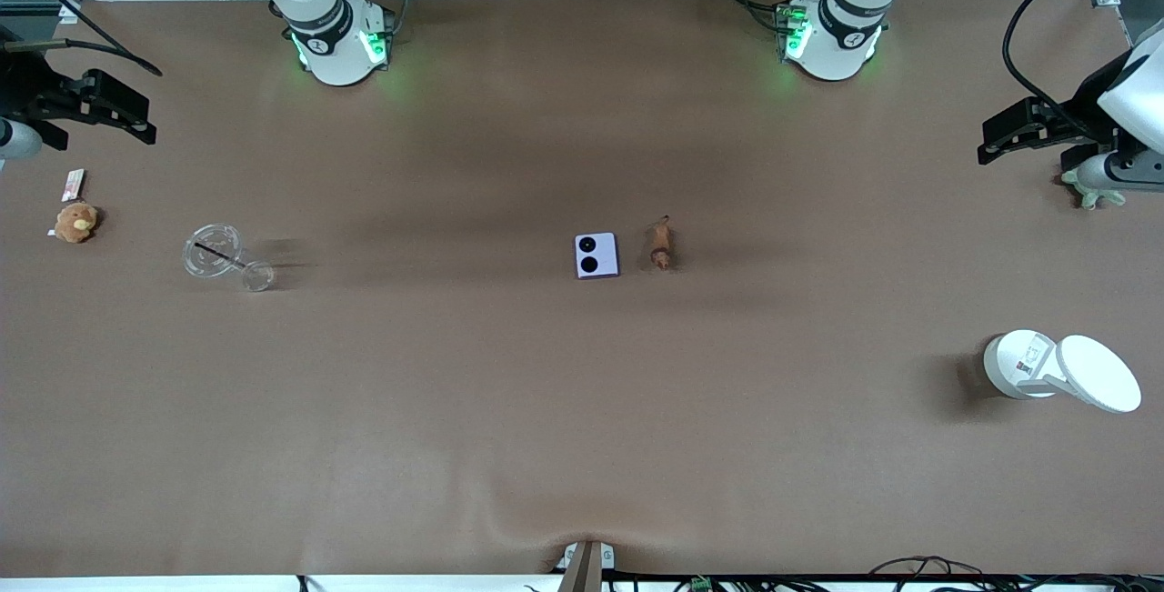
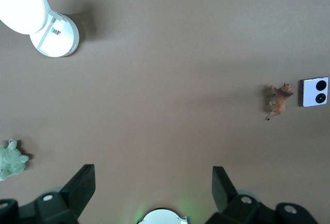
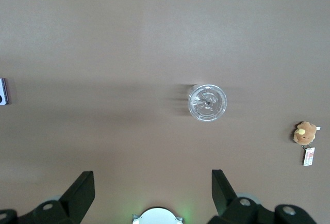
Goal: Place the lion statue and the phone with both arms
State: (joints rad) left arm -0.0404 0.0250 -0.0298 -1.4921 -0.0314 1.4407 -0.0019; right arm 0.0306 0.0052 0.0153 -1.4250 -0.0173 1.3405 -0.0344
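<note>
The pale lavender phone (image 1: pixel 597 255) lies flat at the table's middle, its two black circles up. The small brown lion statue (image 1: pixel 660 245) lies close beside it, toward the left arm's end, not touching it. Both show in the left wrist view, the lion statue (image 2: pixel 279 100) and the phone (image 2: pixel 314 92). Only the phone's edge (image 3: pixel 3 91) shows in the right wrist view. My left gripper (image 1: pixel 996 142) is open and empty, up over the left arm's end of the table. My right gripper (image 1: pixel 136 115) is open and empty, up over the right arm's end.
A clear glass (image 1: pixel 218 254) stands upright and a tan plush toy (image 1: pixel 76 221) with a tag sits toward the right arm's end. A white lamp (image 1: pixel 1018 363) with a round head (image 1: pixel 1098 374) and a green plush turtle (image 1: pixel 1091 187) are at the left arm's end.
</note>
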